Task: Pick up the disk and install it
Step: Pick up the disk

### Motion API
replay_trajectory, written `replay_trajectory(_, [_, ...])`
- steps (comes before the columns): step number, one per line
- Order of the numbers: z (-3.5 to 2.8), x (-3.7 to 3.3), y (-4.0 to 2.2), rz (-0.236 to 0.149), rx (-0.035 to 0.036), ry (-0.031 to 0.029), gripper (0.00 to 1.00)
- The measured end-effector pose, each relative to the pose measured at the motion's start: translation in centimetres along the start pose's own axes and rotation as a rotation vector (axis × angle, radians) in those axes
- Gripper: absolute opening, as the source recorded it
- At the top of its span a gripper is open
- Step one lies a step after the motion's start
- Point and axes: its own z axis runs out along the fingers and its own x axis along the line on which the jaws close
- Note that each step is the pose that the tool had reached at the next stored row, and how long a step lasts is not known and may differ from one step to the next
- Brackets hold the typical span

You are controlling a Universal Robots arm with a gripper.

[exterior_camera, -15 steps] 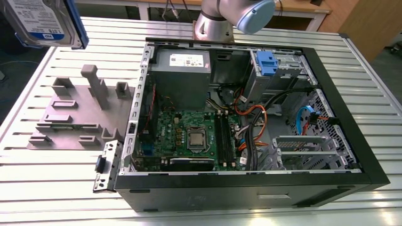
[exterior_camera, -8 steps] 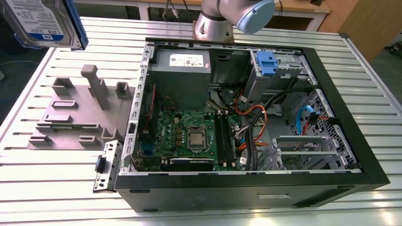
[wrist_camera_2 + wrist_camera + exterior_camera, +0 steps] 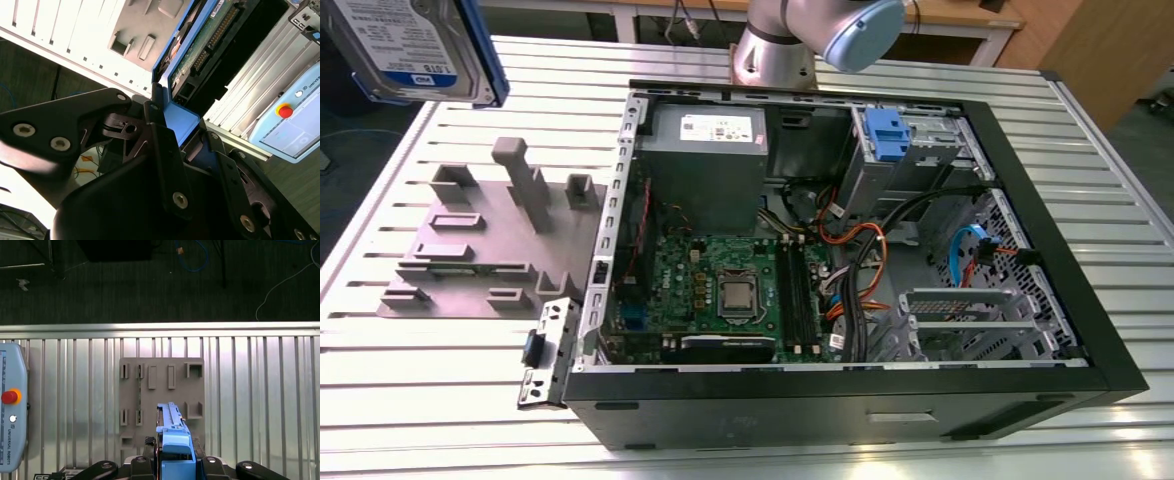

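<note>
Slatted metal surface (image 3: 1067, 120), carrying an open computer case (image 3: 854, 250) and a grey fixture plate (image 3: 480, 240). Your disk (image 3: 407, 50): silver drive, white-and-blue label, blue carrier frame along its edges. Location: raised off the surface above the plate, at the exterior view's left. Jaws: clenched on its blue frame.

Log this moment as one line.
gripper: shut on disk | disk: held aloft over grey fixture | computer case: open, disk not installed
</note>
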Motion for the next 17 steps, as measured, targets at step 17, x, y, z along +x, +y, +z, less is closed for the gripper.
replay_trajectory(17, [-0.03, -0.03, -0.88, 0.000, -0.0001, 0.0000, 0.36])
